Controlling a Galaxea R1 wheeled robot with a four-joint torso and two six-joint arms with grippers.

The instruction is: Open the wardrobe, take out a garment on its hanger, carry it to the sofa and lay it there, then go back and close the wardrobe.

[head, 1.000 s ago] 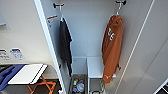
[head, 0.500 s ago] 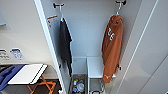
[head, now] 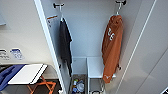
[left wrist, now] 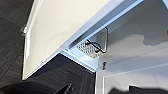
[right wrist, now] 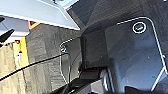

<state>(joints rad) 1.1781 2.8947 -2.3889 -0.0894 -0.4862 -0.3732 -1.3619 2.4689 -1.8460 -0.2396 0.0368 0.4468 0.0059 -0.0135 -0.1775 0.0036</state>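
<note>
The wardrobe (head: 86, 30) stands open in front of me, both doors swung out, the left door (head: 46, 45) edge-on and the right door (head: 147, 50) wide to the side. The burnt-orange garment (head: 111, 47) with white letters hangs at the right inside, on a thin white hanger (head: 118, 10) hooked over a dark bracket. A dark shirt (head: 65, 46) hangs at the left. In the left wrist view I see the underside of a white wardrobe door (left wrist: 62, 27) and a wire basket (left wrist: 91, 48) low inside. The sofa is out of view.
A white shelf box (head: 96, 66) and a basket of small items (head: 78, 86) sit at the wardrobe's bottom. To the left stands a white-topped folding table (head: 27, 73) with orange legs, beside something blue (head: 7, 75). Dark carpet (left wrist: 15, 50) covers the floor. The right wrist view shows the robot's dark base (right wrist: 130, 55).
</note>
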